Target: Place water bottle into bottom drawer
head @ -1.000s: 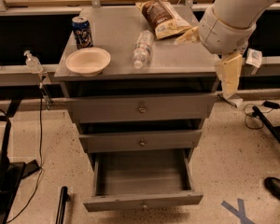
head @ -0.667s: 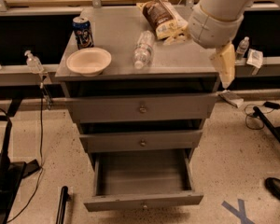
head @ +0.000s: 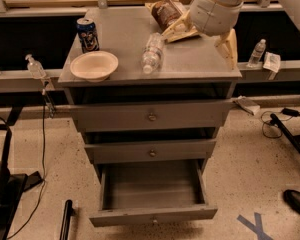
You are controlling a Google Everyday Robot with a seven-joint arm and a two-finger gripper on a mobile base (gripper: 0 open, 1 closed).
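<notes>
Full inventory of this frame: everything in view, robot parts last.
cabinet: 1, grey, centre
water bottle: 1, clear, lying on cabinet top, middle
drink can: 1, blue, upright, top left rear
bowl: 1, cream, top left front
snack bag: 1, brown, top rear
bottom drawer: 1, grey, pulled open
upper drawers: 2, grey, shut
pump bottle: 1, clear, left of cabinet
small bottle: 1, clear, right of cabinet
tape cross: 1, blue, lower right
gripper: 1, pale yellow fingers, open, over top's right rear

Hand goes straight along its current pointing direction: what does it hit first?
Probably the cabinet top, just right of the water bottle. The hand hangs open above it, pointing roughly downward. Depth is unclear.
</notes>
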